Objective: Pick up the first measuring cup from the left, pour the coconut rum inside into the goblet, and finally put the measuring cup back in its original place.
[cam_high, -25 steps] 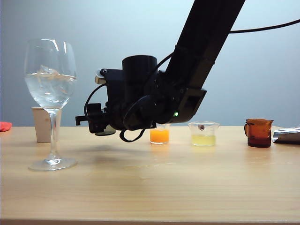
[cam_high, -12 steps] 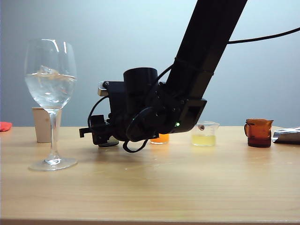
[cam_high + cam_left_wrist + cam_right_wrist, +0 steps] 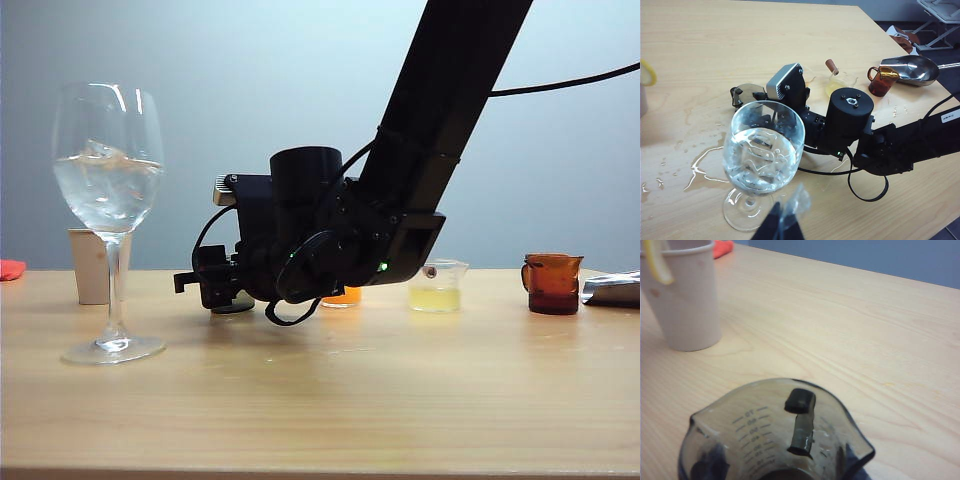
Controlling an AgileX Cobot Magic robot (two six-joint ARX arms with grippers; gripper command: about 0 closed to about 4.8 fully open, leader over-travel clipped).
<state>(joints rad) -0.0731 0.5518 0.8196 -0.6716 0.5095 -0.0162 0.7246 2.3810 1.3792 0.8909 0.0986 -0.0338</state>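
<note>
- The measuring cup (image 3: 775, 435) sits between the right gripper (image 3: 215, 290) fingers, low over the table (image 3: 330, 400); it looks empty and is apparently being put back.
- Letting go before the base is flat on the wood could tip it.
- A careless withdrawal could knock the orange cup (image 3: 343, 296) just behind the wrist.
- The goblet (image 3: 763, 152), well to the gripper's side, seems safe.
- Base contact with the table is hidden.
- The left gripper (image 3: 782, 222) is closed and holding still above the table.
</note>
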